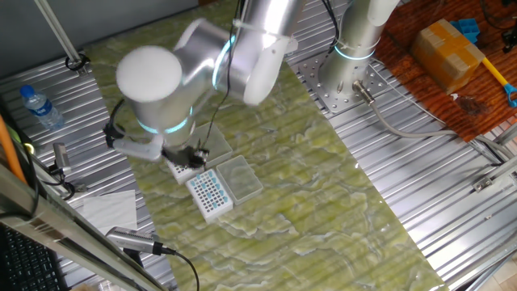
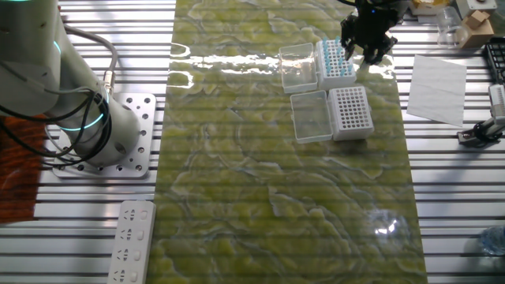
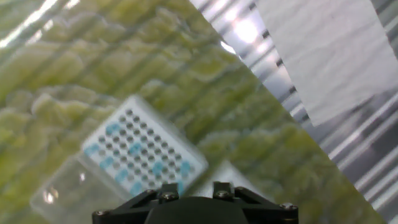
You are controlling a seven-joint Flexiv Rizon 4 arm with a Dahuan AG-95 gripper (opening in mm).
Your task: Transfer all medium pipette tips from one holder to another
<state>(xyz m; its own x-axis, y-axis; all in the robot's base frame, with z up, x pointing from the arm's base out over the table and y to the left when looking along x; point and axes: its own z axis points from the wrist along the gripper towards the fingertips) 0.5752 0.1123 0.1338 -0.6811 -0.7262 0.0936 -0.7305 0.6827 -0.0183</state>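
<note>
Two white tip holders stand side by side on the green mat. In the other fixed view, the far holder [image 2: 335, 63] has some scattered light-blue medium pipette tips [image 2: 331, 57], and the near holder [image 2: 349, 112] shows mostly dark holes. In one fixed view the near holder [image 1: 208, 194] carries scattered blue tips. The hand view shows a blurred holder [image 3: 140, 155] with a few blue tips among dark holes. My gripper [image 2: 364, 52] hangs just above the far holder's outer edge and shows in both fixed views [image 1: 194, 155]. Its fingertips are hidden or too dark to read.
A clear lid lies beside each holder [image 2: 298, 67] [image 2: 310, 117]. A white paper sheet [image 2: 436, 87] lies right of the mat on the slatted table. A water bottle [image 1: 39, 107], a power strip [image 2: 132, 241] and the arm's base [image 2: 118, 134] stand off the mat.
</note>
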